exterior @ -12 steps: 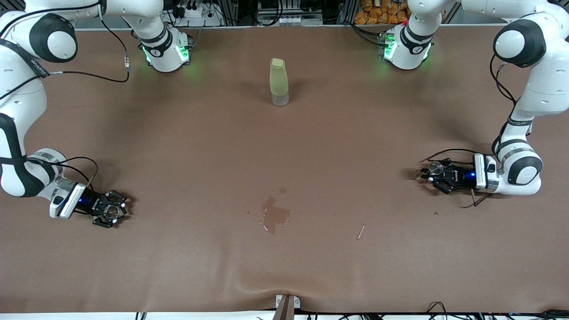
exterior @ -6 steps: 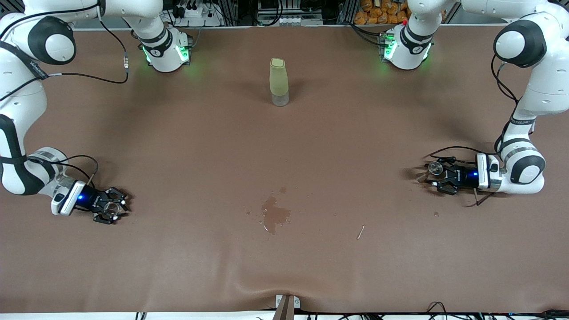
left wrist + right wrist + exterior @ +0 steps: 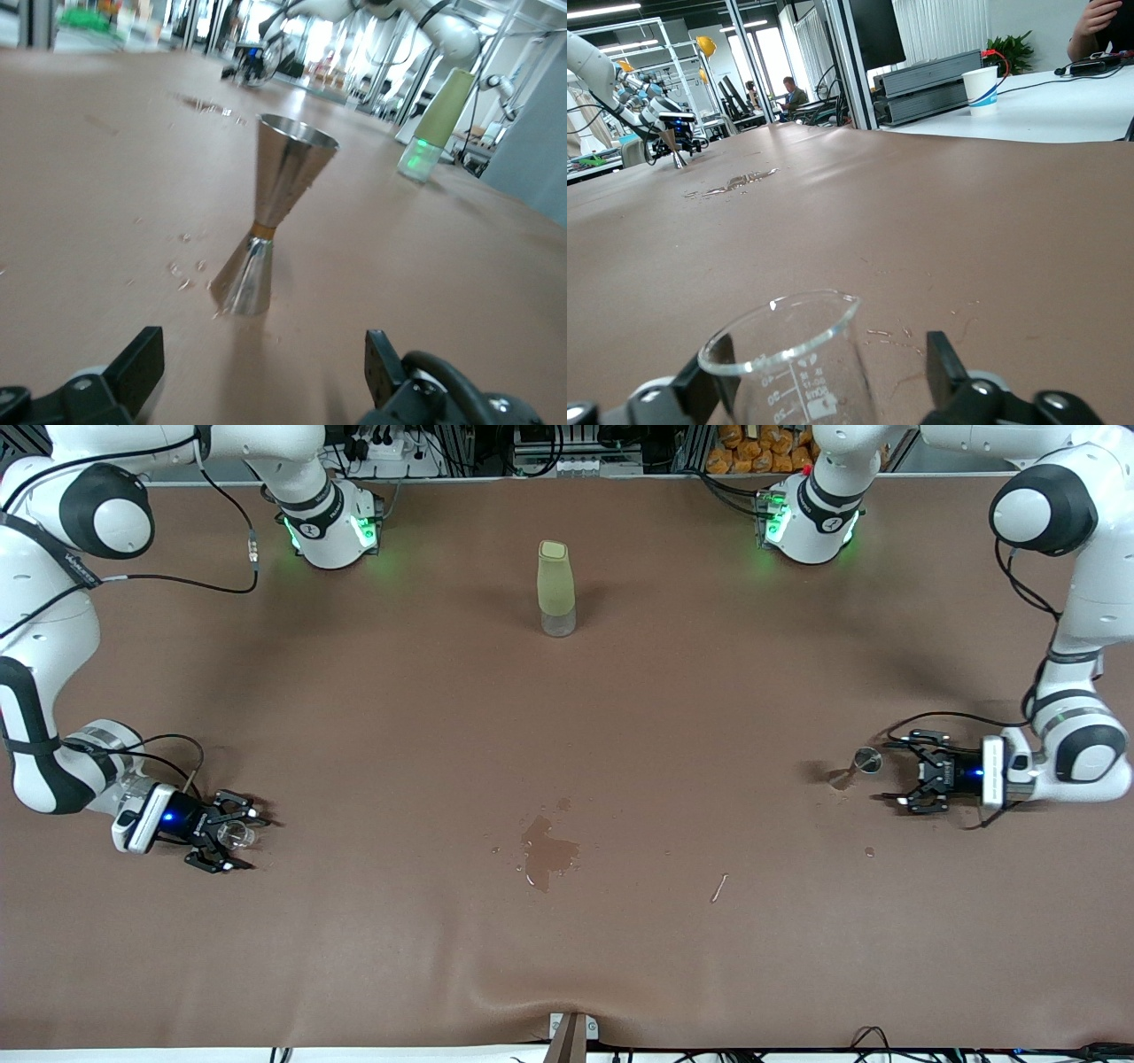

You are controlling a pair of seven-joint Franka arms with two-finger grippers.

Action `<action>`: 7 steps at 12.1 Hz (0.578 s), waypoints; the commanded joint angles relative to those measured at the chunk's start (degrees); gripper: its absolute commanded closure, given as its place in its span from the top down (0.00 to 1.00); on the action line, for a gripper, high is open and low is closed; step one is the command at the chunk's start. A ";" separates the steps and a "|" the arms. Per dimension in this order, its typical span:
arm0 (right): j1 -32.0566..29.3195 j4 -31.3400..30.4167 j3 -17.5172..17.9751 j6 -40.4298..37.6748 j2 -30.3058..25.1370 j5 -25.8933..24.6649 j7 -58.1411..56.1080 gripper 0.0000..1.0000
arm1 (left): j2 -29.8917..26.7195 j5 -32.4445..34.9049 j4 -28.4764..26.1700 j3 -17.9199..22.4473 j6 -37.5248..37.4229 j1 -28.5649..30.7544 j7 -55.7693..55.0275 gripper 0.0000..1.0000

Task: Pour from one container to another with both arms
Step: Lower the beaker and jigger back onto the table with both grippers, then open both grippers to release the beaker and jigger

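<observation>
**Both hands spread, both vessels standing free on the surface**

Left hand (image 3: 895, 769): fingers (image 3: 133, 367) spread wide, holding nothing. Shiny steel double-cone jigger (image 3: 864, 761) stands upright on the brown mat surface (image 3: 567, 717) just off the fingertips, apart from them; wrist view shows clear mat between the jigger's foot and both fingers. Hand lies low and level over the surface at the left arm's end, pointing toward the table's middle, forearm folded down from a high elbow.

Right hand (image 3: 237, 834): fingers (image 3: 948, 367) also spread. Small clear glass beaker with printed graduations (image 3: 236, 834) sits upright between them on the surface; gap visible on the one side, cannot tell about contact on the other. Hand low and level at the right arm's end, also pointing toward the middle.

Elsewhere: tall pale green bottle with a clear base (image 3: 555, 588) stands upright mid-table, farther from the front camera than both hands. Wet spill patch (image 3: 547, 853) on the mat nearer the front camera, roughly central, with small droplets around it. Small pale scrap (image 3: 719, 887) lies near the spill, toward the left arm's end.
</observation>
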 commanded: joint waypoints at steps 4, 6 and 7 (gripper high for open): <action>-3.02 0.89 1.11 -3.60 -1.36 -1.19 5.34 1.00 | -11.19 9.86 5.77 5.13 7.12 -5.76 -29.18 1.00; -3.72 0.98 1.11 -4.05 -2.07 -2.16 6.40 1.00 | -14.98 12.06 5.78 5.31 10.82 -9.36 -39.98 1.00; -4.08 0.98 1.12 -4.22 -2.85 -3.03 7.80 1.00 | -16.82 12.94 5.78 5.40 11.62 -10.94 -45.60 1.00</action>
